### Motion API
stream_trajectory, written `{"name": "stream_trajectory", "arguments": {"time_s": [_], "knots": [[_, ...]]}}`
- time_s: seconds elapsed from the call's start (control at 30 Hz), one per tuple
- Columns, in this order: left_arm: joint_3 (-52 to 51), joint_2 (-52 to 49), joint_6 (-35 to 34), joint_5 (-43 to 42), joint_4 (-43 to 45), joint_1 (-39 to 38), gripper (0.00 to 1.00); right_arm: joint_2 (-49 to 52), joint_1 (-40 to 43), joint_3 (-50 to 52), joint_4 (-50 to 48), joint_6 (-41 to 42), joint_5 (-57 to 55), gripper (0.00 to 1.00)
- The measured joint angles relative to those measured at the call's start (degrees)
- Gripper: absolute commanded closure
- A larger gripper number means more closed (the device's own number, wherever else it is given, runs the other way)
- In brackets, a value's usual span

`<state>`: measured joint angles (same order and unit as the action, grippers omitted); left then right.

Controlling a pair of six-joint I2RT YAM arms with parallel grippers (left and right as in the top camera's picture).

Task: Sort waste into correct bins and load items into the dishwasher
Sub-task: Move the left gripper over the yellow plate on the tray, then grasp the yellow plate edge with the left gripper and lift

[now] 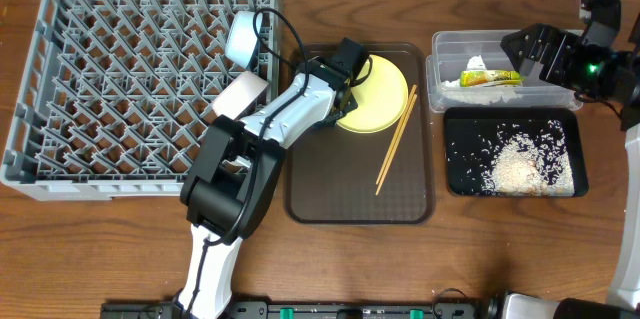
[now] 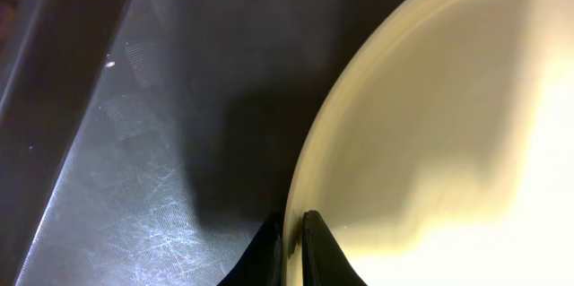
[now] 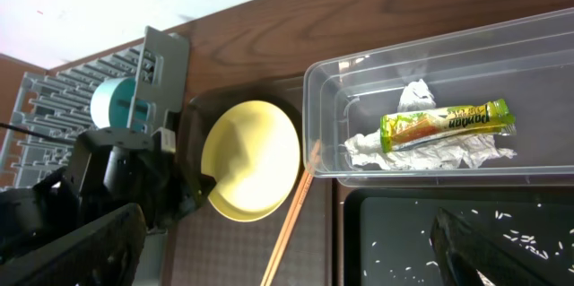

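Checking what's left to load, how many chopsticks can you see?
2. Both chopsticks lie side by side on the brown tray, just right of the yellow plate; none seem hidden.

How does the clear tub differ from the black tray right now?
The clear tub is see-through with tall walls; the black tray is opaque, glossy and shallow. The clear tub holds the green-and-yellow wrapper on crumpled white paper; the black tray holds loose rice. Both are rectangular with a similar footprint.

The yellow plate [image 1: 387, 101] and chopsticks [image 1: 397, 140] lie on the brown tray [image 1: 340, 195].
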<state>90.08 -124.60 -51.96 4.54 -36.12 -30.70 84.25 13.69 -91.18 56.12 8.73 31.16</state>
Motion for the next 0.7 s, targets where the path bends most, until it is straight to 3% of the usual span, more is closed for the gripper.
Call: {"name": "stream_trajectory", "arguments": {"time_s": [0.27, 0.47, 0.63, 0.7], "knots": [[-1.62, 4.70, 16.41, 1.29, 0.55, 0.17, 0.93, 0.00, 0.00, 0.00, 0.00, 0.02, -0.02, 0.01], [-1.68, 14.80, 30.60, 2.54, -0.07, 0.17, 0.93, 0.00, 0.00, 0.00, 0.00, 0.02, -0.04, 0.01], [-1.66, 17.00, 36.98, 2.99, -1.33, 0.17, 0.92, 0.00, 0.00, 0.00, 0.00, 0.02, -0.07, 0.01], [-1.66, 16.79, 37.44, 2.95, -2.12, 0.17, 0.73, 0.02, 0.00, 0.00, 0.00, 0.02, -0.09, 0.01]]}}
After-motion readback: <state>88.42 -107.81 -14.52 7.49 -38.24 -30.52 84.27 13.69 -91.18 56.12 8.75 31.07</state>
